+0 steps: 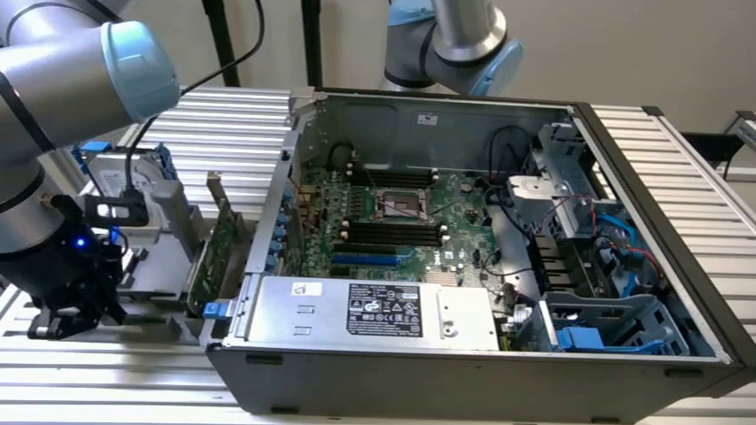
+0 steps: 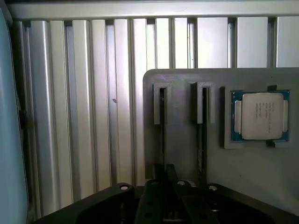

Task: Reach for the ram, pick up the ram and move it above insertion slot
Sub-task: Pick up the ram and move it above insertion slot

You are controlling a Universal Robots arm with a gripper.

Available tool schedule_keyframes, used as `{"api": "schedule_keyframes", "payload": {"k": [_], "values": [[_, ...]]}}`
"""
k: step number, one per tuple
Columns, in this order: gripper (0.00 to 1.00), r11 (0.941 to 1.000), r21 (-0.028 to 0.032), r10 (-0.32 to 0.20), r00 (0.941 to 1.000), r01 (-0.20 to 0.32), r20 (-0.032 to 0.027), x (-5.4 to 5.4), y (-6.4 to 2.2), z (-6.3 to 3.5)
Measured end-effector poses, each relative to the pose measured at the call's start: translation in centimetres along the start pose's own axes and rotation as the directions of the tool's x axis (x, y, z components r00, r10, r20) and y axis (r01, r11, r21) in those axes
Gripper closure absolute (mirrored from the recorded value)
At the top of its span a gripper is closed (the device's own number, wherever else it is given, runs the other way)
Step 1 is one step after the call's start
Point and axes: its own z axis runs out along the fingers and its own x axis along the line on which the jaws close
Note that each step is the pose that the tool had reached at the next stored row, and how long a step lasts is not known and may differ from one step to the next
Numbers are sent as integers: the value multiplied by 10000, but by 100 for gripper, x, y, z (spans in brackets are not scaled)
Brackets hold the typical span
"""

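Gripper [image 2: 168, 176] of mine is hovering at the dark-edged ram stick [image 2: 162, 130] standing edgewise in the grey slotted holder plate [image 2: 182, 140], clenched or not I am failing to tell, and any skew is risking jamming it in that holder's groove.

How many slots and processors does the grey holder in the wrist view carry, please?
Slots: 2
Processor: 1
Total: 3
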Motion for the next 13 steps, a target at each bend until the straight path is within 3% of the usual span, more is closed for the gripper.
{"api": "schedule_keyframes", "payload": {"k": [13], "values": [[86,10000,-50,-56,10000,56,-1,-8,-29,-557]]}}
